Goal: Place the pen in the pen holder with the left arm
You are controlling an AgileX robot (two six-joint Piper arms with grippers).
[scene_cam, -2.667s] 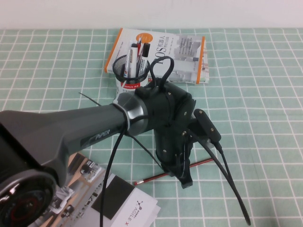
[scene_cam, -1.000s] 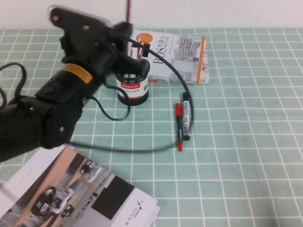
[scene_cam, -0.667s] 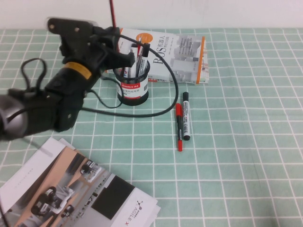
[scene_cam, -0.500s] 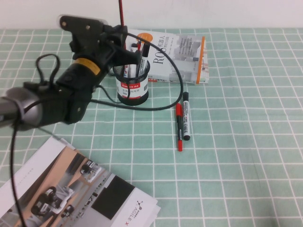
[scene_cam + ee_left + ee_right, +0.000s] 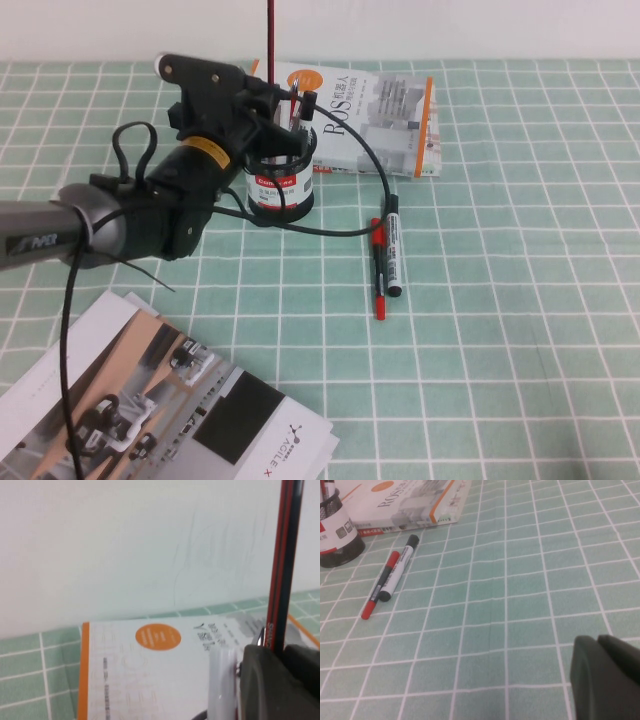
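Observation:
My left gripper [image 5: 268, 92] is shut on the pen [image 5: 270, 35], a thin dark red stick with black stripes. It holds the pen upright, with the upper end running out of the top of the high view. The gripper hovers just above the rim of the black mesh pen holder [image 5: 281, 186], which has several pens in it. In the left wrist view the pen [image 5: 283, 555] rises from between the fingers of the left gripper [image 5: 279, 652]. My right gripper [image 5: 598, 639] is shut and empty, low over the tablecloth, and out of the high view. The holder shows in the right wrist view [image 5: 334, 532].
An orange-edged book [image 5: 375, 110] lies behind the holder. A red-capped marker [image 5: 378, 268] and a black-capped white marker [image 5: 394, 250] lie side by side to the holder's right. An open magazine [image 5: 170, 410] lies at the front left. A black cable [image 5: 340, 228] hangs from my left arm.
My left arm has shifted slightly right and lower, keeping the upright pen above the holder. The markers and book have not moved.

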